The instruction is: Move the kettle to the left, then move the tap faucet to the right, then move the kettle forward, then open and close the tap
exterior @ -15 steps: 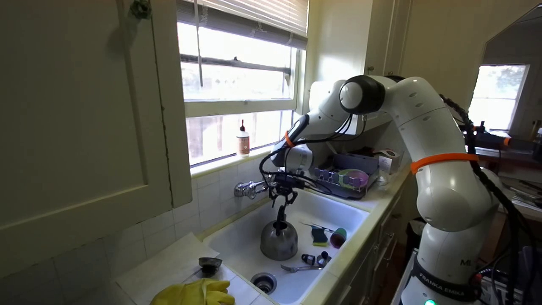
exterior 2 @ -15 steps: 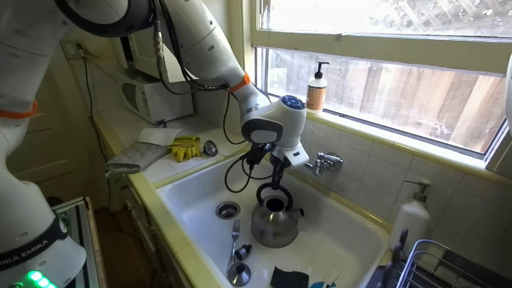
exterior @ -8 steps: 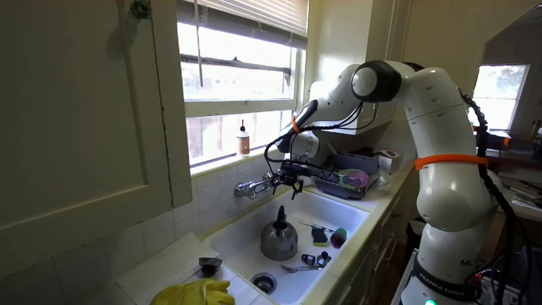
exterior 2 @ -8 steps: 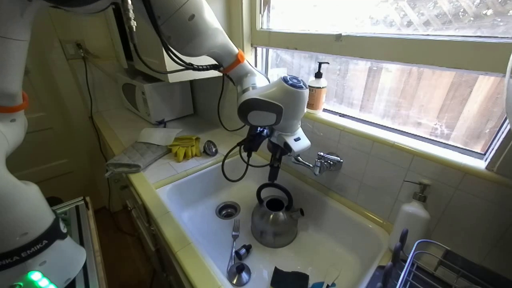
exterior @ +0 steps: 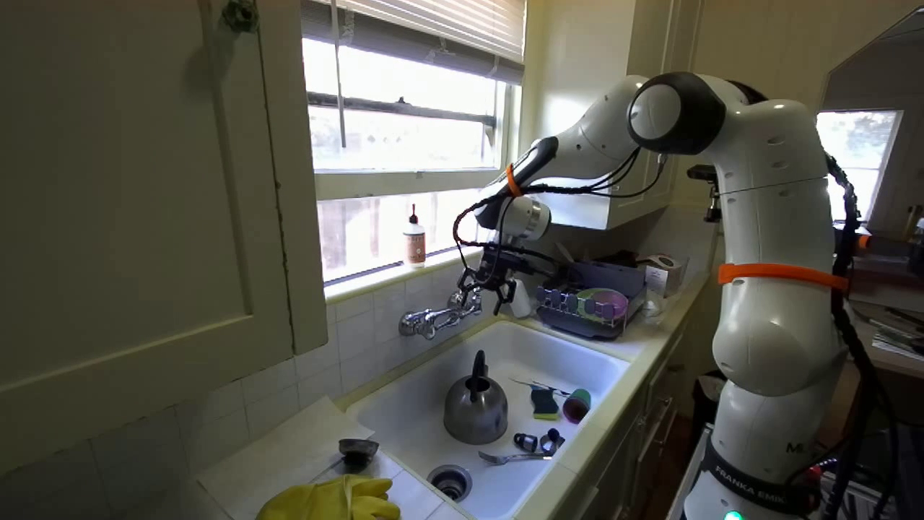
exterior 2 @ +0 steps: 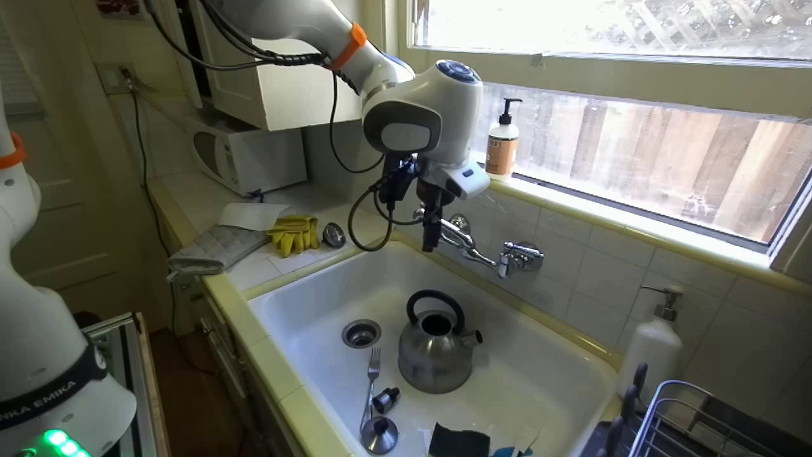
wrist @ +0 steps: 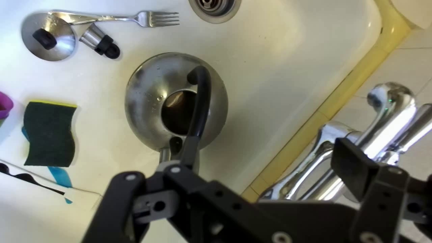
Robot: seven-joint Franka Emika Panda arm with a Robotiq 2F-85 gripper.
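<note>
The squat grey metal kettle [exterior: 476, 410] stands upright in the sink, lid off, its dark arched handle up. It also shows in an exterior view [exterior 2: 435, 358] and the wrist view [wrist: 145, 98]. The chrome tap [exterior: 437, 319] is on the tiled wall, and shows in an exterior view [exterior 2: 512, 259] and the wrist view [wrist: 391, 114]. My gripper [exterior: 480, 306] is open and empty, above and apart from the kettle, close to the tap; it hides part of the tap in an exterior view [exterior 2: 432, 241]. In the wrist view one finger [wrist: 270, 158] overlaps the tap; I cannot tell whether they touch.
The white sink [exterior 2: 539, 381] also holds a fork [exterior 2: 373, 368], a lid [exterior 2: 379, 435], a small dark stopper [exterior 2: 386, 400], a sponge [exterior: 543, 403] and a cup [exterior: 577, 406]. A dish rack [exterior: 588, 307], a white soap bottle [exterior 2: 650, 349] and a sill bottle [exterior 2: 502, 149] stand nearby.
My gripper has risen from the kettle's handle, now clear of it and at about the tap's height. The kettle has stayed in place. More of the tap shows.
</note>
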